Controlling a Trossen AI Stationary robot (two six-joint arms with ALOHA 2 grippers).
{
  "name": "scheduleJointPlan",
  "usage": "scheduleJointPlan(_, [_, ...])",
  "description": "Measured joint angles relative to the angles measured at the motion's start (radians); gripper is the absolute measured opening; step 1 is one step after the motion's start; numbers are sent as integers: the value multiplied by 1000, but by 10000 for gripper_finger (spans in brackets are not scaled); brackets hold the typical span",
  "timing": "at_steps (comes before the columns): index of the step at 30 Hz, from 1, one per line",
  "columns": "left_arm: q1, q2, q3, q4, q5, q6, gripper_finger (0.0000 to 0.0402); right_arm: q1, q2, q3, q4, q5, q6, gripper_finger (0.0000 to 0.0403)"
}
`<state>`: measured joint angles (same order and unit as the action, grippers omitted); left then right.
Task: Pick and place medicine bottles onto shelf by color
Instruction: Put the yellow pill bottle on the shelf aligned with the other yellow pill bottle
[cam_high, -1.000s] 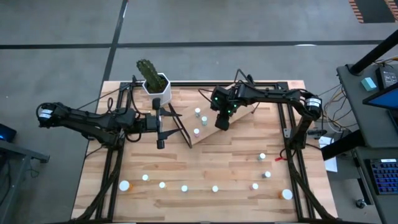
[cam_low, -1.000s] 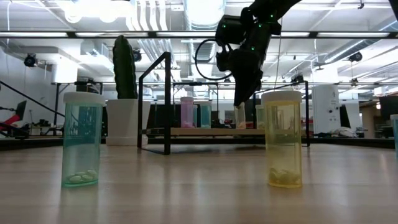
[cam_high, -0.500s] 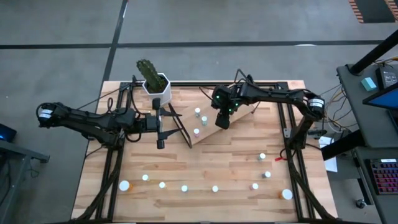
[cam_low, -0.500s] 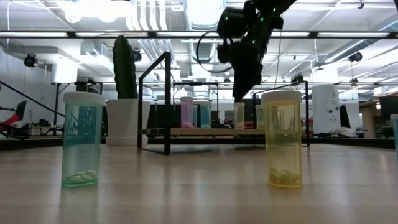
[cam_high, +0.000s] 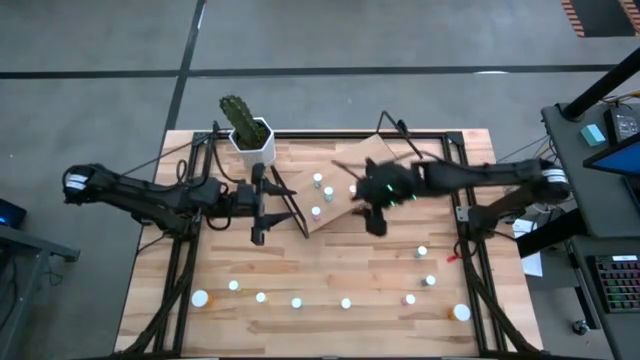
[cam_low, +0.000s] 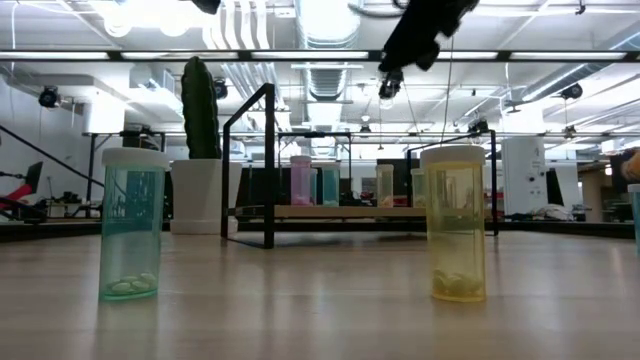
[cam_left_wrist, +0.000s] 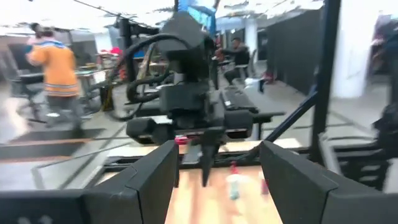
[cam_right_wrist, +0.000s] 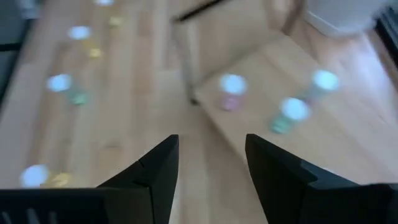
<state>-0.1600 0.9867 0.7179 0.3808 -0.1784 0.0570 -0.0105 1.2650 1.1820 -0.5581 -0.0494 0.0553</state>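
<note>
Right gripper hangs over bare counter just off the shelf's near edge, fingers parted, nothing between them. Its wrist view looks down on the tilted light-wood board with three white-capped bottles standing on it. High view shows four caps on the shelf. Low view shows the shelf bottles as pink, teal and pale ones in a row on the board. Left gripper sits beside the shelf's black wire frame, near the cactus pot; fingers spread, empty. More medicine bottles stay on the counter in a loose row along the near edge, with a few near the right side. Close to the low camera stand a green bottle and a yellow bottle, upright, pills in the bottom.
</note>
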Motion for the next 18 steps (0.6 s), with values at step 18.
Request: scheduleJointPlan(18, [-71, 199, 15, 279, 24, -80, 215, 510, -39, -258, 377, 272, -4, 173])
